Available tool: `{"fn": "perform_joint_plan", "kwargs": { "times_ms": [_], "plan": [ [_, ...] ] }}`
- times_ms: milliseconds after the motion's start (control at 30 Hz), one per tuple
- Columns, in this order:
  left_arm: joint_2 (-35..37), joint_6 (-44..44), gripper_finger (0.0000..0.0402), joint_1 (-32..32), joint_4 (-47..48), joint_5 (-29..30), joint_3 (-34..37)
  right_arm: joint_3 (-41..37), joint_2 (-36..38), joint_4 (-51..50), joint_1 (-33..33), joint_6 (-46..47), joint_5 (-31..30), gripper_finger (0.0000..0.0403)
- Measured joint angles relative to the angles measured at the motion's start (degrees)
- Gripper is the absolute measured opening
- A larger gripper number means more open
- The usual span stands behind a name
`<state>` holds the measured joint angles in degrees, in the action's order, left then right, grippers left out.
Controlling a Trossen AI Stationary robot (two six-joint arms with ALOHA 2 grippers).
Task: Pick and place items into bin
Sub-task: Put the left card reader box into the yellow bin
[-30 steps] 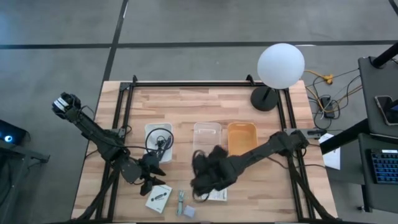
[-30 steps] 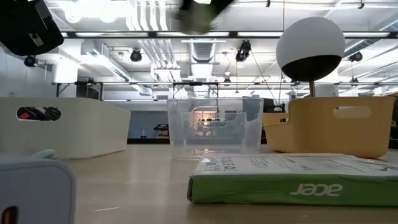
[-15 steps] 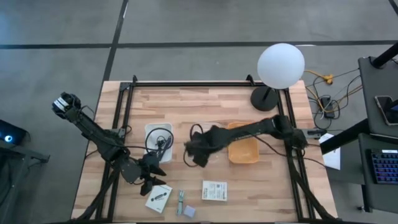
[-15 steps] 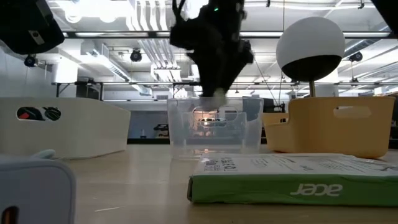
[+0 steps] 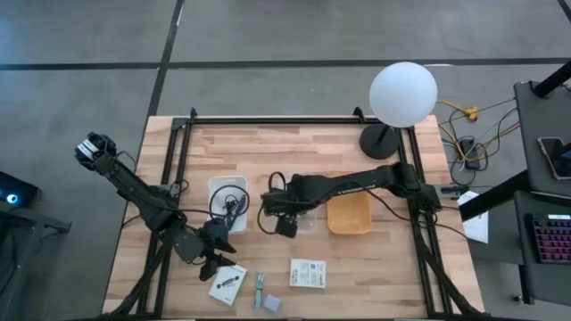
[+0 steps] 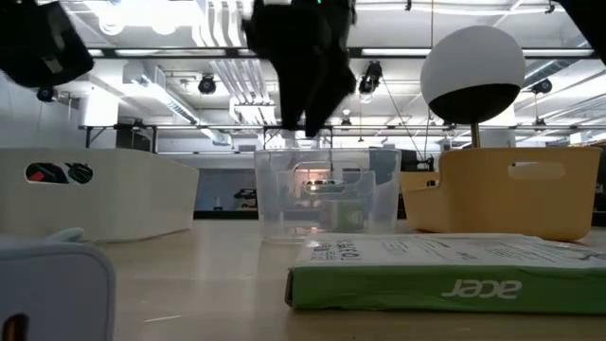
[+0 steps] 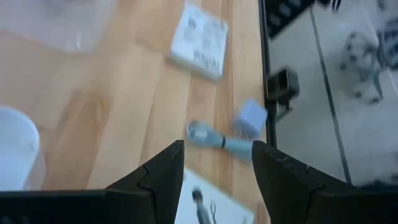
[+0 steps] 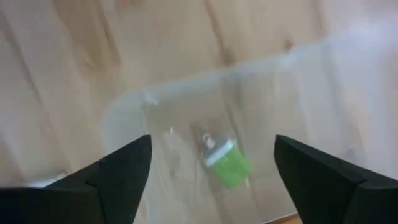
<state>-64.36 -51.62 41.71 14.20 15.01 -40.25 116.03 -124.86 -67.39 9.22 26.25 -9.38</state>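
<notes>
The desk carries three bins in a row across its middle: a white one toward the left edge, a clear one at the centre, an orange one just right of it. A second ago the right arm was higher up near the front edge; it has since swung back, and the right gripper now hangs over the clear bin's left side. Its fingers, which were closed on a load, have sprung wide apart and hold nothing. Below them a small green piece lies inside the clear bin, so one item appears freshly delivered.

The left gripper has not moved, hovering near the front-left corner with fingers partly apart and empty. Still on the desk along the front edge are a green-sided packet, a white card, a grey-blue cube and a small metal part beside it. A coiled black cable rests in the white bin. Several picks seem to remain.
</notes>
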Motion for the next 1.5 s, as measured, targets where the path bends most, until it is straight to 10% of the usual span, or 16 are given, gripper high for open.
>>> {"fn": "perform_joint_plan", "kwargs": {
  "times_ms": [300,867,1500],
  "plan": [
    [-0.6,-8.0,0.0166,2.4,9.2,-17.8,-0.4,10.2,-2.1,6.7,9.5,1.2,-2.6,0.0312],
    [-9.1,-51.7,0.0019,13.2,-4.7,-5.1,8.5,14.1,-14.4,26.7,14.7,37.3,5.0,0.019],
    [-18.7,-54.1,0.0003,14.6,-5.2,-6.7,8.4,14.1,-24.2,45.3,17.8,58.7,6.5,0.001]
  ]
}}
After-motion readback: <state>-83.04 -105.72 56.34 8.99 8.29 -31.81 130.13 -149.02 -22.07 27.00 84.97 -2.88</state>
